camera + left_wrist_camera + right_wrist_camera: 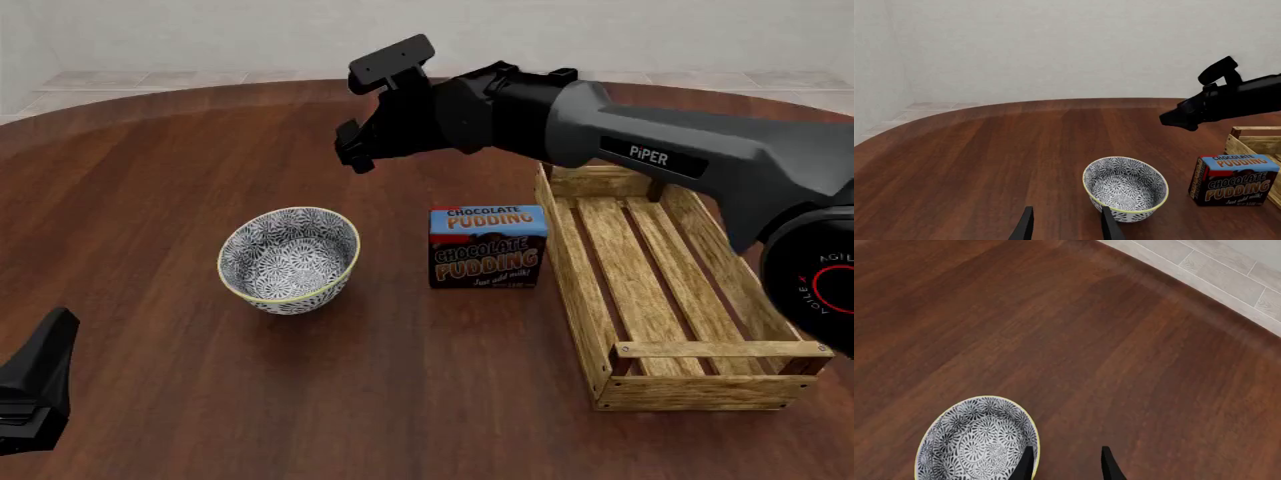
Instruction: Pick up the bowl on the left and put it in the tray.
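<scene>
The bowl, white with a dense blue-grey floral pattern and a yellowish rim, stands upright on the table left of centre. It also shows in the left wrist view and the right wrist view. The tray, a long light-wood slatted crate, lies to the right with nothing in it. My left gripper is open and low at the near left, short of the bowl. My right gripper is open, hovering above the table behind the bowl with nothing between its fingers.
A chocolate pudding box stands between the bowl and the tray's left wall. The right arm reaches across above the tray's far end. The round wooden table's far edge curves behind, with pale floor beyond.
</scene>
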### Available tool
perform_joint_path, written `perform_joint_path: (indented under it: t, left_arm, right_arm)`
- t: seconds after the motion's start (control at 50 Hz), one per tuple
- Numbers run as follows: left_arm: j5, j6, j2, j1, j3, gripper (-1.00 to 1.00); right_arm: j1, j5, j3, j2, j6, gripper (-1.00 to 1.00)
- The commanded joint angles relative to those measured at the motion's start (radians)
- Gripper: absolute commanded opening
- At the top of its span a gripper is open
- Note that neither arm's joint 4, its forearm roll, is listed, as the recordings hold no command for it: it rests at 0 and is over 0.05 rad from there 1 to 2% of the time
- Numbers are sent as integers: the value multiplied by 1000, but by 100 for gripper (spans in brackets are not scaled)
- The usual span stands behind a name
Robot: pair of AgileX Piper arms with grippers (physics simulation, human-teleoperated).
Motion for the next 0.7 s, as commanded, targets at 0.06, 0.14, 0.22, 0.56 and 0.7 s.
perform_joint_path:
  t: [0.06,0.14,0.22,0.56,0.7]
  left_arm:
    - [0,0,0,0,0,100]
    - [0,0,0,0,0,100]
    - [0,0,0,0,0,100]
    - [0,0,0,0,0,100]
    - [0,0,0,0,0,100]
  right_arm:
    - [14,12,-46,70,-11,100]
    - [14,14,-59,87,-11,100]
    - [13,18,-71,101,-11,100]
    - [1,50,-171,216,-29,100]
    - [2,65,-200,245,-44,100]
